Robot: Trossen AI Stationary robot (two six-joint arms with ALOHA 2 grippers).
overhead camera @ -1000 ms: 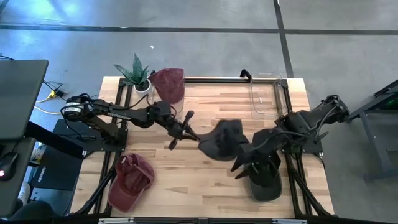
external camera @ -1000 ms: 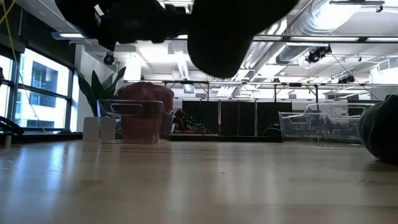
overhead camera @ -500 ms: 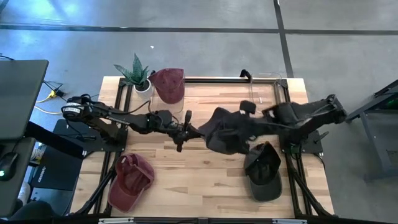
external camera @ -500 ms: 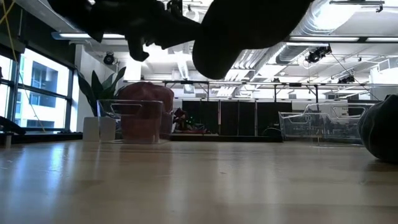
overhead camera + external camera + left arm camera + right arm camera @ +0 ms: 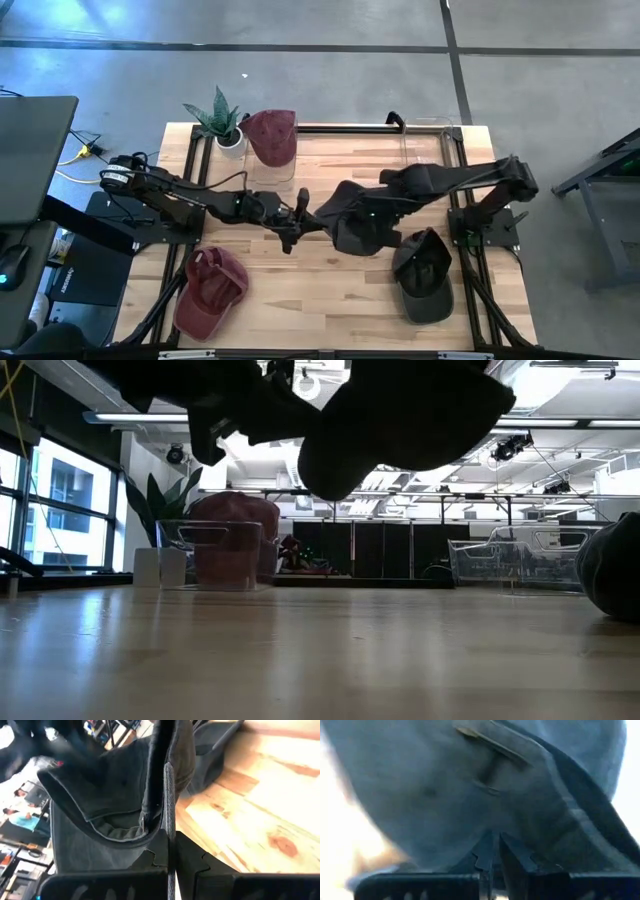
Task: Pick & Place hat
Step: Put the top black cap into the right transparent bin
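Since a second ago the right gripper (image 5: 352,212) has swung in from beside the black cap (image 5: 425,275) to the dark grey hat (image 5: 365,222) and narrowed its jaws; in its wrist view they stand nearly together against the fabric, apparently pinching it. Left gripper (image 5: 312,215), jaws tight, clamps the hat's edge, as before. Hat hangs above the bench (image 5: 330,290), mid-bench, between the maroon cap (image 5: 210,290) and the black cap, toward the clear bin (image 5: 428,152). Judgement: both grippers on the hat for now; right release comes next.
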